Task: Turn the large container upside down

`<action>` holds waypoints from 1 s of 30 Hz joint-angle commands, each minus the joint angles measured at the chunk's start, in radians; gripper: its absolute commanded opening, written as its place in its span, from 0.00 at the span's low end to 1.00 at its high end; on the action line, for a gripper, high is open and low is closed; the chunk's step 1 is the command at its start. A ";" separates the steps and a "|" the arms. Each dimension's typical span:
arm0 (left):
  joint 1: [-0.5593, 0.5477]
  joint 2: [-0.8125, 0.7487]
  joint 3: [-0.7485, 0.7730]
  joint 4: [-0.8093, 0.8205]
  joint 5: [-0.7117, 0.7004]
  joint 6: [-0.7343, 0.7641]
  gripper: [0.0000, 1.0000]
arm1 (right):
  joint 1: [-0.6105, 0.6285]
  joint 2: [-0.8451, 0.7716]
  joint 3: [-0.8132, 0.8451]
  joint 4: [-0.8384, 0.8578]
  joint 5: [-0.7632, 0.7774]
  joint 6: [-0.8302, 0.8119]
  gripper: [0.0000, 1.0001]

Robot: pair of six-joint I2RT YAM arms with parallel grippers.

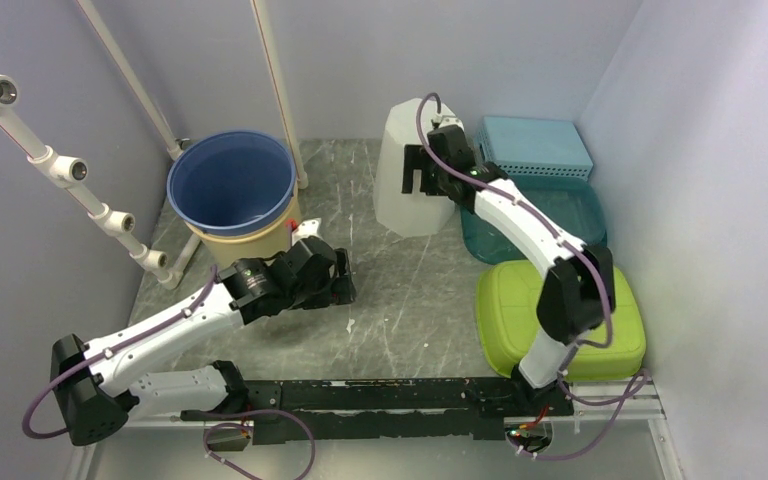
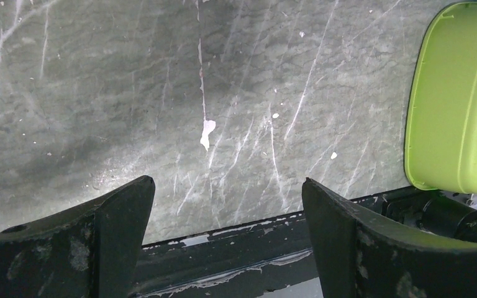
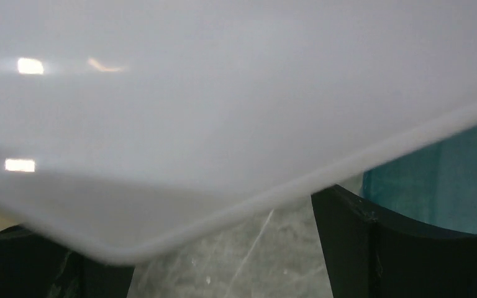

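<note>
The large container (image 1: 395, 185) is a tall white bin at the back middle of the table, narrower end up, wider end down. My right gripper (image 1: 418, 172) is open against its right side. In the right wrist view the white container (image 3: 223, 93) fills nearly the whole frame. Its rounded lower edge runs just above the open right gripper (image 3: 223, 248), and grey table shows below it. No finger is closed on the wall. My left gripper (image 1: 345, 285) hangs open over the table's middle left, well away from the bin. In its own view the left gripper (image 2: 227, 205) holds nothing.
A blue bucket (image 1: 230, 180) stands at the back left by white pipes (image 1: 60, 165). A teal basket (image 1: 535, 145) and a teal tray (image 1: 570, 205) lie right of the bin. A lime green tub (image 1: 560, 320) sits at the near right. A black rail (image 1: 360, 395) lines the near edge.
</note>
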 commanded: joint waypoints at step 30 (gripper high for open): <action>0.000 -0.034 0.013 -0.067 -0.066 -0.033 0.93 | -0.139 -0.041 0.000 0.277 -0.562 0.202 0.95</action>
